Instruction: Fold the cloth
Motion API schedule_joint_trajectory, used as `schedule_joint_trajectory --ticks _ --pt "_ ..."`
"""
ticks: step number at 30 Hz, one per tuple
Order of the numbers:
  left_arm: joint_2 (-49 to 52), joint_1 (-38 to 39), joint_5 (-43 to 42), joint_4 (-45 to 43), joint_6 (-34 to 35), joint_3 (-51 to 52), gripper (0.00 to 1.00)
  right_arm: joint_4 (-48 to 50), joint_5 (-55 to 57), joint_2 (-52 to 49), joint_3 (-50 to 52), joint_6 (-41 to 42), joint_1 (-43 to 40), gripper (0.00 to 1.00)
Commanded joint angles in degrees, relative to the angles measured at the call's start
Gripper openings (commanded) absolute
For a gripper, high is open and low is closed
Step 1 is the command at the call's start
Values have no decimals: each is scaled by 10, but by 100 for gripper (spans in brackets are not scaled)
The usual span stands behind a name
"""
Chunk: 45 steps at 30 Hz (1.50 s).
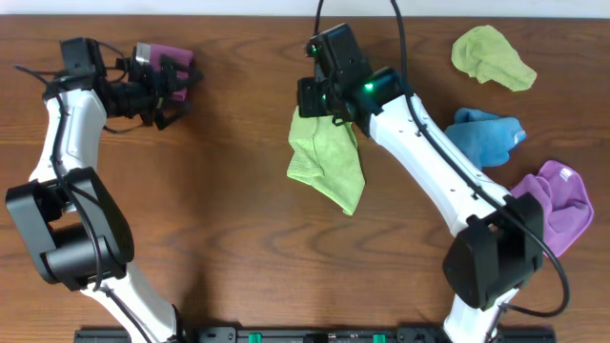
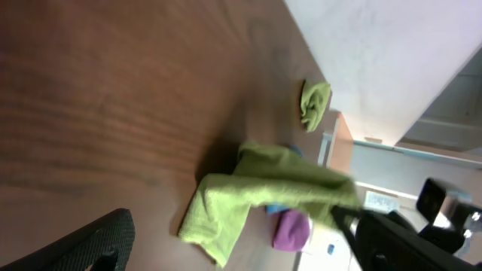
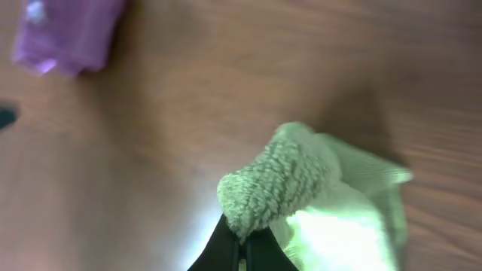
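The right gripper [image 1: 330, 111] is clenched on the green cloth [image 1: 329, 167] by its edge, lifting it off the desk [image 1: 229, 191], apparently to carry a fold across.

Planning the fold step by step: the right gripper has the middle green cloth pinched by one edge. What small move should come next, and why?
Probably open the gripper and let that edge drop toward the cloth's far end. The right gripper is shut on a bunched edge of the green cloth, raised off the table, while the rest lies spread out, not yet doubled over.
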State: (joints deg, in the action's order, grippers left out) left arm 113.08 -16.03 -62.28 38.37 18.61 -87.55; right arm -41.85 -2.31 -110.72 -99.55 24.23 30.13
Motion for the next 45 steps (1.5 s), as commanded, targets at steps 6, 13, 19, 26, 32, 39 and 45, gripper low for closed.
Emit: schedule_joint_trajectory --ticks 6,13,19,26,32,39,45 --pt "1 12 -13 4 -26 64 95 -2 134 13 -5 36 -9 44" --pt "1 12 -19 4 -51 74 95 -53 42 35 -5 27 -10 68" --pt "1 6 -16 4 -68 74 95 -127 -62 52 -5 25 -15 72" --pt "0 -8 -19 2 -71 73 95 -98 -132 46 93 10 -19 68" --pt "-19 -19 -19 4 -94 73 95 41 -181 46 212 19 -42 64" --pt "-47 -19 -18 4 -110 73 95 111 -183 36 242 30 -59 59" --pt "-47 -19 -19 9 -110 73 95 145 -192 -14 242 43 -59 57"
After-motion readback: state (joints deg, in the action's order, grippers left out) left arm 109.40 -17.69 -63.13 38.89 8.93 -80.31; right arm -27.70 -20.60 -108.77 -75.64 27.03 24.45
